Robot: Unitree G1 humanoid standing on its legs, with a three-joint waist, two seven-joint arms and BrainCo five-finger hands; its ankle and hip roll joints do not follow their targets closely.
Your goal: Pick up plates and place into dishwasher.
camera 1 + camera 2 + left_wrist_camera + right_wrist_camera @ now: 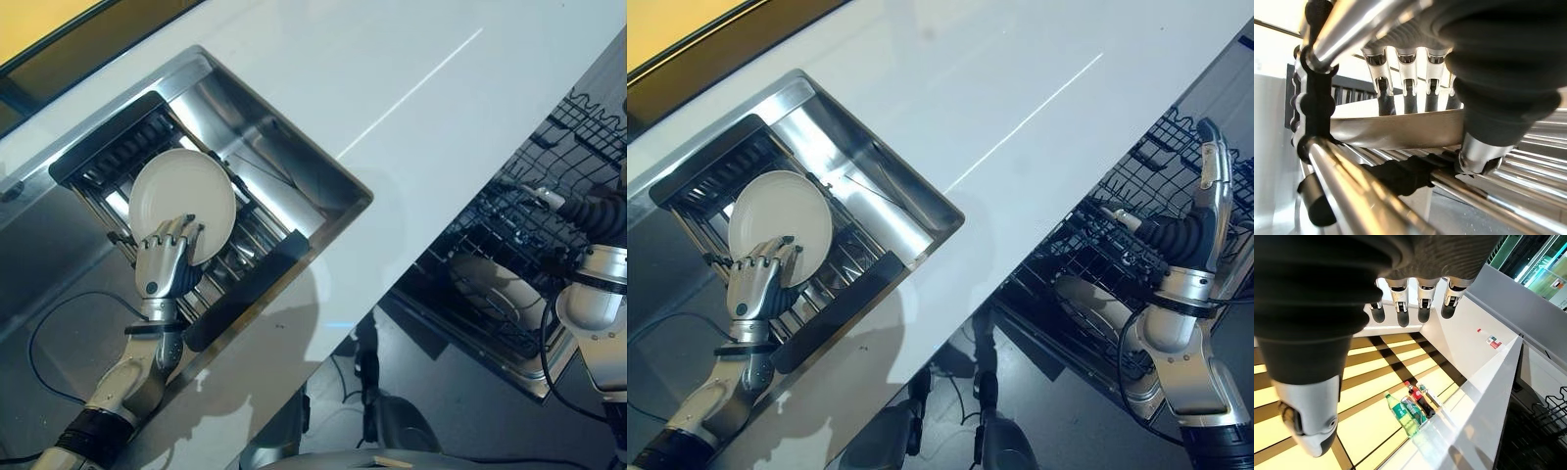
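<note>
Plate point(181, 201): round, plain white/cream, smooth, no pattern, slightly raised rim. It lies nearly flat on top of the black-and-steel dish rack point(118, 162) set inside the steel sink point(294, 166); its face is turned toward the camera and up, near edge resting on the rack bars. Being round, it has no long axis; in the left wrist view it shows edge-on as a thin flat band point(1400, 129) across the rack rods.

Left robot hand point(167, 257): at the plate's near edge, fingers laid over the upper face, dark tips on the white surface, thumb underneath by the rack; fingers resting on the plate, closing on its rim.

Right robot hand point(1213, 186): raised over the open dishwasher rack point(1127, 245), fingers straight and spread apart, holding nothing. A second pale plate point(495, 289) lies in the lower part of the dishwasher rack.

White table point(411, 78) runs between sink and dishwasher. Right wrist view shows bottles point(1413, 409) standing on a far ledge.
</note>
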